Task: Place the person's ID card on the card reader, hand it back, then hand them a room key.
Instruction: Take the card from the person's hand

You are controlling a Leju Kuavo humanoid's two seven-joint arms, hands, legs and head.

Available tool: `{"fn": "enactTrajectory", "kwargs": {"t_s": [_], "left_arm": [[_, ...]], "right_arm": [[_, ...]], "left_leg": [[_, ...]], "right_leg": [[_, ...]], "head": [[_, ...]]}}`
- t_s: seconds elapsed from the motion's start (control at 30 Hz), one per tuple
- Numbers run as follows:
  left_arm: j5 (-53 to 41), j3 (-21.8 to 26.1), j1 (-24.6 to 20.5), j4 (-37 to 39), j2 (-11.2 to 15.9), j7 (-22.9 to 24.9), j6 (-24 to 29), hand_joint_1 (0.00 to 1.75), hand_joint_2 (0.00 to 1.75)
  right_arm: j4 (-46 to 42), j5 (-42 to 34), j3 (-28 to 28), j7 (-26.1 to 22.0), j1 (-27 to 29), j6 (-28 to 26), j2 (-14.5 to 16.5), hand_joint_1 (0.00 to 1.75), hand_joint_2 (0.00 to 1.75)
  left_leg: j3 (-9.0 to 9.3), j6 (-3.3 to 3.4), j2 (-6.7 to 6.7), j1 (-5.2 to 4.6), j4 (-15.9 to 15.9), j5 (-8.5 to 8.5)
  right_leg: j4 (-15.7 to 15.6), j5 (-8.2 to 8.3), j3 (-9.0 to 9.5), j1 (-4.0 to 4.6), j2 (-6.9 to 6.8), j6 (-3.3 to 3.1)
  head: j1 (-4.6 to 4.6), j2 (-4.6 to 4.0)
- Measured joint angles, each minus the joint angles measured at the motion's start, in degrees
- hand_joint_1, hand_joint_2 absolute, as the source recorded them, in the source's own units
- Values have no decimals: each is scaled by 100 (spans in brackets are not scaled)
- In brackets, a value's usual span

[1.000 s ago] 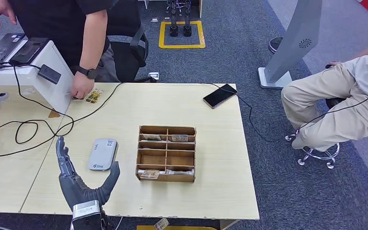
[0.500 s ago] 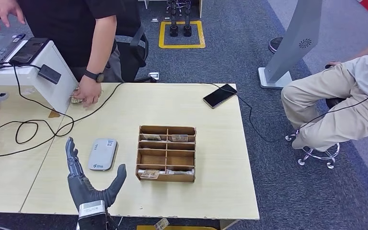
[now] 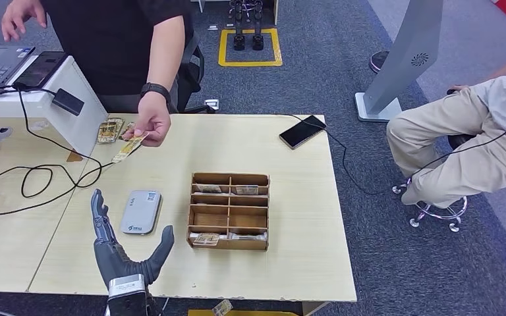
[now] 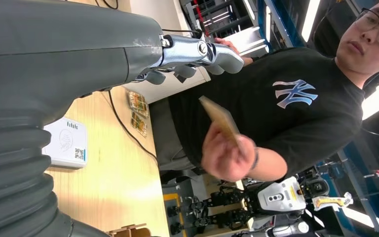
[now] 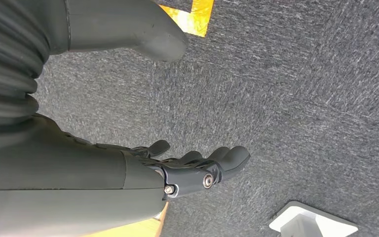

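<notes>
Very early stage: nothing in the task looks done yet. The person's hand (image 3: 153, 125) at the far left of the table (image 3: 303, 263) holds out the ID card (image 3: 130, 146), pinched at one end and tilted down toward the robot. The card is in the air, well apart from the robot's hand.

Left hand (image 3: 122, 250) sits at the near left edge of the table, palm facing right, fingers spread straight, thumb out to the right, holding nothing. It looks ready to receive. In the left wrist view the same hand (image 4: 197, 54) shows extended fingers and the card (image 4: 220, 118) beyond them, not touching.

Right hand (image 5: 197, 168) hangs over the grey carpet, fingers loosely extended and apart, nothing in it.

The card reader (image 3: 141, 211), a flat light-grey device, lies on the table just beyond and right of the left hand, with nothing on it. Right of it stands the wooden compartment box (image 3: 229, 210), with small cards in several slots, likely the room keys, though too small to confirm. More cards (image 3: 109, 130) lie at the far left by the white stand. A phone (image 3: 302, 131) lies at the far edge.

Left to do, by my read: take the card, put it on the reader, return it, then pick a key from the box and hand it over.
</notes>
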Motion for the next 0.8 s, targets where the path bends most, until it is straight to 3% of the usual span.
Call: {"fn": "enactTrajectory", "kwargs": {"t_s": [0.37,0.53,0.8], "left_arm": [[-1219,3,-1,142,-16,270,1,0,175],[-2451,80,-17,208,-58,285,4,0,175],[-2672,183,-18,290,-103,274,7,0,175]], "right_arm": [[187,1,1,-103,-18,0,-48,0,175],[327,1,2,-139,-35,0,-83,0,175],[446,1,4,-142,-43,0,-114,0,175]], "left_leg": [[-1,0,0,0,0,0],[-1,0,0,0,0,0],[-1,0,0,0,0,0]], "right_leg": [[0,0,0,0,0,0],[0,0,0,0,0,0],[0,0,0,0,0,0]], "head": [[0,0],[1,0],[-1,0]]}}
